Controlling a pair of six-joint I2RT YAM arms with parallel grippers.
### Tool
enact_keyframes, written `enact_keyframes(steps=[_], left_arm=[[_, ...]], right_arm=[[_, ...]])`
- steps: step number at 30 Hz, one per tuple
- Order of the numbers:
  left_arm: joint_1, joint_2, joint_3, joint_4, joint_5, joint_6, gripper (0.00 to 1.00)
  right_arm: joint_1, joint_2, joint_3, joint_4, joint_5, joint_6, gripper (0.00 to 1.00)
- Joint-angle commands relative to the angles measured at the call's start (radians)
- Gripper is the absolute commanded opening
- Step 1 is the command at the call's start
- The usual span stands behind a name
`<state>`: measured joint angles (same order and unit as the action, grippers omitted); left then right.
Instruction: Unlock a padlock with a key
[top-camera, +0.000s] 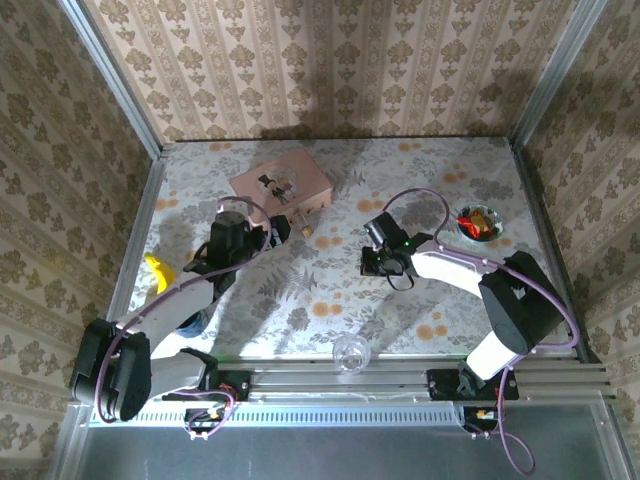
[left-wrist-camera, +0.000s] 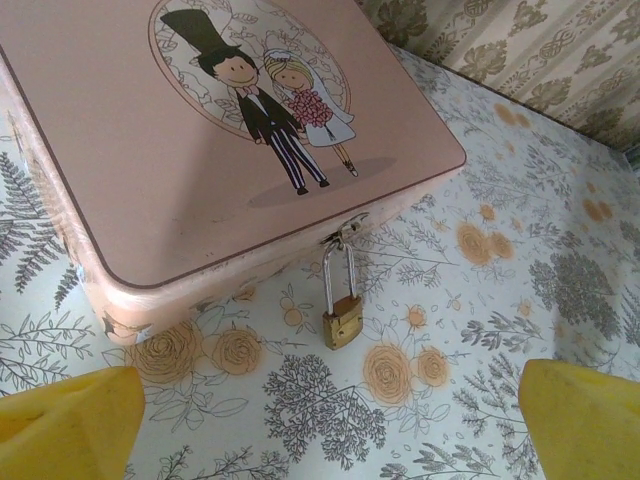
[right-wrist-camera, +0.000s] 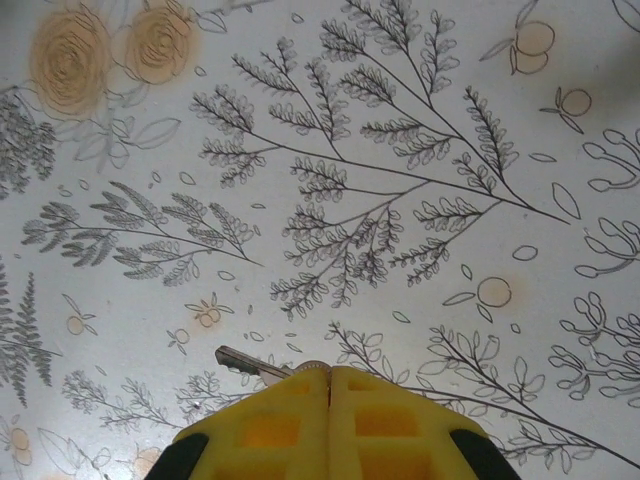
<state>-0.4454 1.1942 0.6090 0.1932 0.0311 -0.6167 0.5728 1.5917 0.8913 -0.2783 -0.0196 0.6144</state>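
Right gripper (right-wrist-camera: 330, 378) clenches the small silver metal key (right-wrist-camera: 250, 364), blade exposed for insertion; left gripper (left-wrist-camera: 325, 425), released, frames the far tiny brass-gold padlock (left-wrist-camera: 342, 320).

A robot test booth dressed like a home: damask wallpaper panels (top-camera: 330, 60) in aluminium framing (top-camera: 112, 80) enclose a floral-print tabletop (top-camera: 300, 310).

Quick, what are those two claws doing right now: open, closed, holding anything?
Left claw: open, holding nothing.
Right claw: closed on the key.
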Motion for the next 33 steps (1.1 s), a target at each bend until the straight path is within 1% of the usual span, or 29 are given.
enact_keyframes(steps=[1, 3, 7, 9, 13, 14, 16, 21, 24, 33], left_arm=[[-0.006, -0.004, -0.009, 0.032, 0.031, -0.029, 0.97], [-0.004, 0.006, -0.002, 0.031, 0.045, -0.04, 0.96], [-0.005, 0.051, 0.043, -0.003, 0.115, -0.048, 0.88], [-0.006, 0.074, 0.055, -0.001, 0.156, -0.05, 0.85], [-0.006, 0.115, 0.051, 0.04, 0.225, -0.089, 0.83], [-0.031, 0.124, 0.048, 0.052, 0.236, -0.101, 0.82], [-0.051, 0.147, 0.047, 0.077, 0.26, -0.124, 0.79], [-0.103, 0.219, 0.043, 0.17, 0.296, -0.186, 0.74], [-0.121, 0.26, 0.039, 0.253, 0.32, -0.225, 0.72], [-0.133, 0.387, 0.07, 0.452, 0.397, -0.311, 0.71]], right_arm=[[-0.004, -0.052, -0.035, 0.092, -0.023, 0.034, 0.0], [-0.004, -0.068, -0.052, 0.137, -0.028, 0.04, 0.0], [-0.004, -0.1, -0.08, 0.229, -0.04, 0.057, 0.0], [-0.004, -0.108, -0.09, 0.266, -0.047, 0.063, 0.0], [-0.002, -0.11, -0.103, 0.337, -0.064, 0.08, 0.0], [-0.001, -0.11, -0.108, 0.351, -0.069, 0.084, 0.0], [0.001, -0.106, -0.115, 0.387, -0.082, 0.094, 0.0], [0.006, -0.089, -0.117, 0.433, -0.087, 0.11, 0.0], [0.009, -0.076, -0.114, 0.444, -0.086, 0.113, 0.0], [0.01, -0.061, -0.107, 0.45, -0.086, 0.111, 0.0]])
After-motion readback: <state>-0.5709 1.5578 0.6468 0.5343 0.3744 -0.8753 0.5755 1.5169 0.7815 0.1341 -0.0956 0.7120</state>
